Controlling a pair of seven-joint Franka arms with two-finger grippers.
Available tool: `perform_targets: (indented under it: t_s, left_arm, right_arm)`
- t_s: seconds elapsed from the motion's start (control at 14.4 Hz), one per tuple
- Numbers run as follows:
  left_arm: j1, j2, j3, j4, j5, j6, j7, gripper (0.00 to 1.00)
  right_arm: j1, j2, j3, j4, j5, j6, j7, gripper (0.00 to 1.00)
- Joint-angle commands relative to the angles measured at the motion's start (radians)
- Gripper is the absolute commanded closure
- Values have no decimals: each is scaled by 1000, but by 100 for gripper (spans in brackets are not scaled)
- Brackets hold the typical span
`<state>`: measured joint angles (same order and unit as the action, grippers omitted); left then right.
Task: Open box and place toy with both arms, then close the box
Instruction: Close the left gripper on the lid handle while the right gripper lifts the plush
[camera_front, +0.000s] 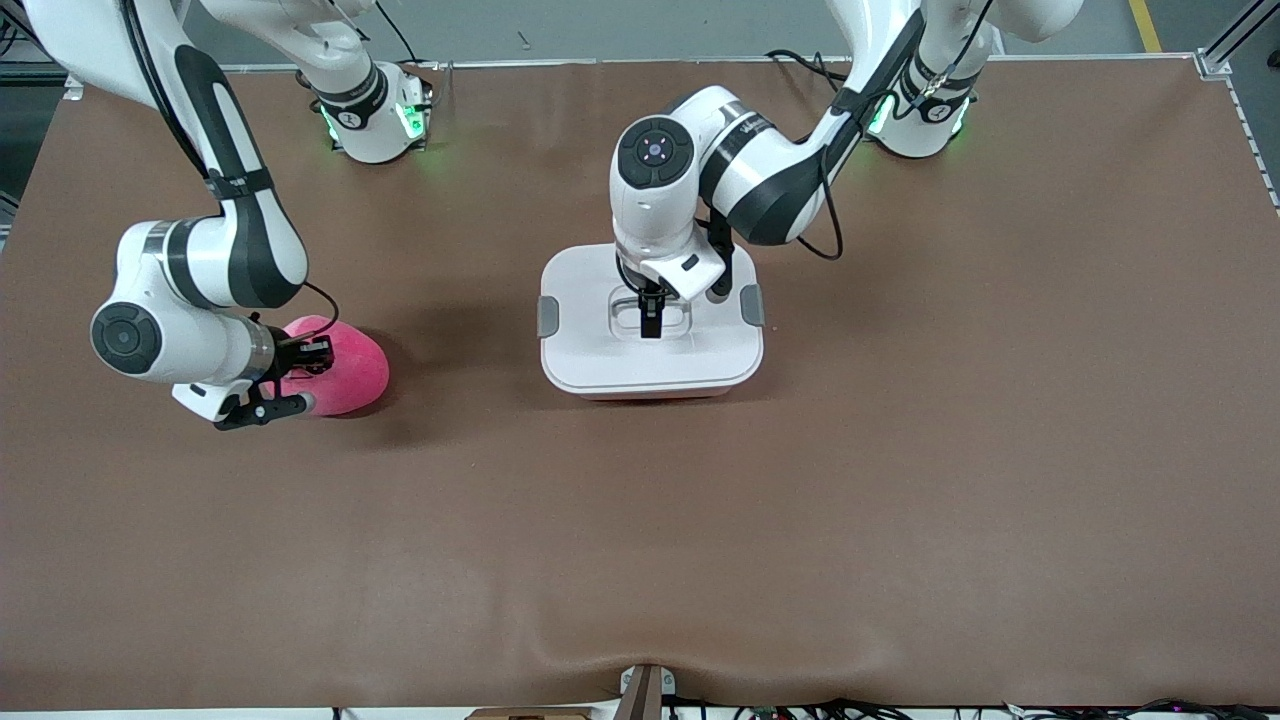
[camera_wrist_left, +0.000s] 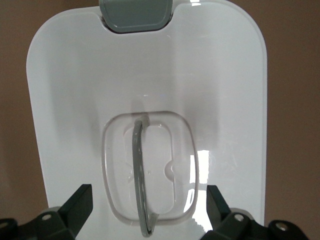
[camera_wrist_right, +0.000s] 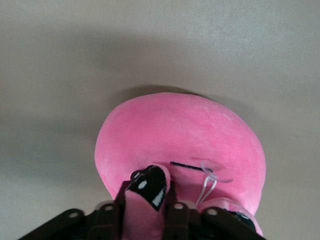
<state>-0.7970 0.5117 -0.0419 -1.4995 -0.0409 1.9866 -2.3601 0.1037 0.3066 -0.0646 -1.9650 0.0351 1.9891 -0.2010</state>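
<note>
The box (camera_front: 650, 365) stands mid-table with its white lid on, a grey clip (camera_front: 548, 316) at each side. My left gripper (camera_front: 650, 318) is low over the lid's recessed centre. In the left wrist view it (camera_wrist_left: 150, 205) is open, its fingers (camera_wrist_left: 80, 204) either side of the thin grey handle (camera_wrist_left: 139, 170), not touching it. The bright pink toy (camera_front: 345, 365) lies on the table toward the right arm's end. My right gripper (camera_front: 290, 380) is at the toy. In the right wrist view it (camera_wrist_right: 145, 205) is shut on a pink part of the toy (camera_wrist_right: 185, 135) beside its glossy dark eye.
The brown table mat (camera_front: 640, 520) spreads wide around the box and the toy. The pink tub under the lid shows only as a thin strip (camera_front: 650, 397). One grey clip (camera_wrist_left: 136, 14) shows in the left wrist view.
</note>
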Motion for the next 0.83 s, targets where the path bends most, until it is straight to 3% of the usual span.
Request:
perform_targets:
  t_s: [0.0,0.21,0.42,0.56,0.7,0.76]
  left_arm:
    - [-11,-1,8,-21,7,12,-22,0]
    - [-14,-1,7,-44,10,41,-44,0]
    - [-27,7,8,-51,10,61,-45,0]
    - [-28,7,7,-51,10,63,-45,9]
    - [-30,8,7,-51,10,63,-45,27]
    - [-33,7,8,-51,10,63,-45,41]
  right_arm:
    - [1,2,-1,4,-17,-1,-2,100]
    - [7,-7,-1,38,-18,-22,-18,100]
    - [8,-23,-1,86,-20,-64,-167,100]
    - [7,-43,-3,98,-30,-70,-257,100]
    - [8,-67,-1,112,-70,-70,-332,100]
    - [10,-78,0,121,-83,-70,-375,100]
